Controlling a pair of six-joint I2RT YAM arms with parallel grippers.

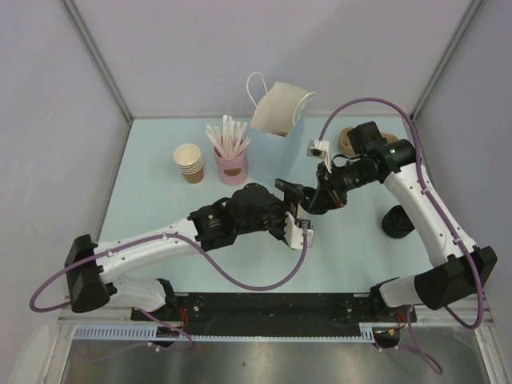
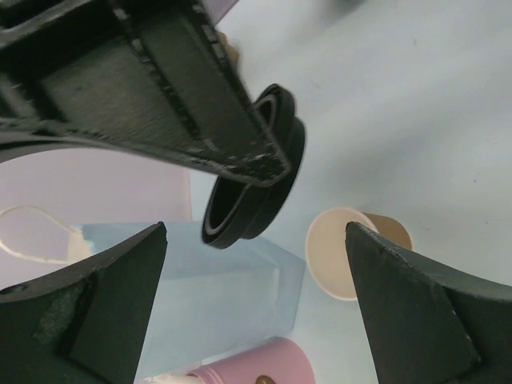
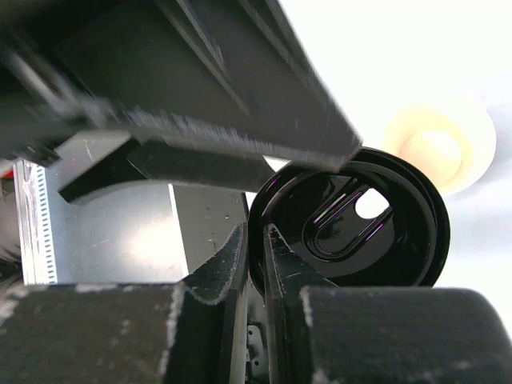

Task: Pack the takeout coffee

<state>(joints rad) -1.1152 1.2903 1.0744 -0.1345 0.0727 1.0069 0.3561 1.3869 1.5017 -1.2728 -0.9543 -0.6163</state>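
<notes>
My right gripper (image 3: 254, 240) is shut on the rim of the round black lid (image 3: 408, 240), holding it on edge in the air over the middle of the table. The left wrist view shows that lid (image 2: 264, 200) under a right finger (image 2: 184, 96). My left gripper (image 2: 256, 232) is open, its fingers wide on either side just below the lid and touching nothing. In the top view both grippers meet, left (image 1: 294, 210) and right (image 1: 316, 198). The kraft-brown paper cup (image 2: 344, 252) of the takeout coffee has no lid on it; it sits under the two grippers.
A pale blue paper bag (image 1: 280, 108) with white handles stands open at the back centre. A pink cup with white straws (image 1: 230, 164) and a stack of tan lidless cups (image 1: 190, 162) stand to its left. Black lids (image 1: 398, 222) lie at the right.
</notes>
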